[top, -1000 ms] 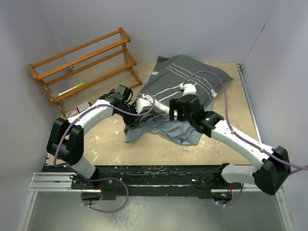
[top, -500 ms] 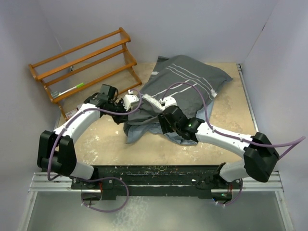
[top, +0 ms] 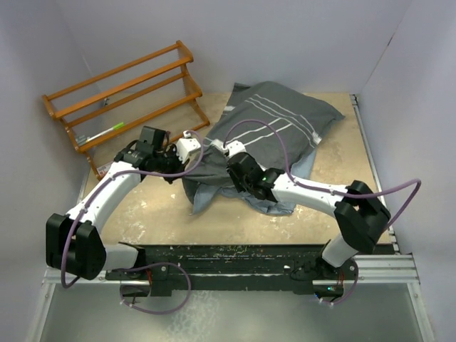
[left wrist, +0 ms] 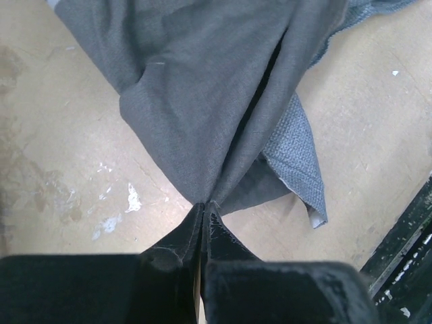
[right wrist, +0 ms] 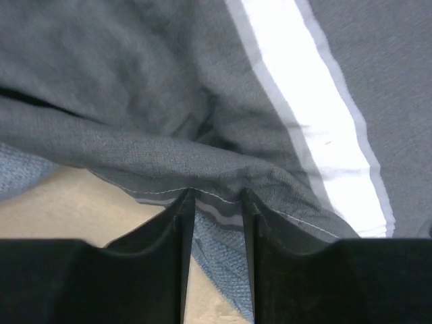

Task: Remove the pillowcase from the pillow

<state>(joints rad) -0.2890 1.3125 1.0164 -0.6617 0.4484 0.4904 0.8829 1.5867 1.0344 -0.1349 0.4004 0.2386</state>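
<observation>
Jaws (L) pinch pillowcase (left wrist: 202, 101), clear only on wrist cam.

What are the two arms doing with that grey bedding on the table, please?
Both arms work at the near, open end of the striped grey pillowcase. The left gripper is pinched shut on a fold above the table; the right gripper has its fingertips at the hem, grip unclear. The pillow is hidden, and the far part looks plump, so the cover seems not yet off.
</observation>
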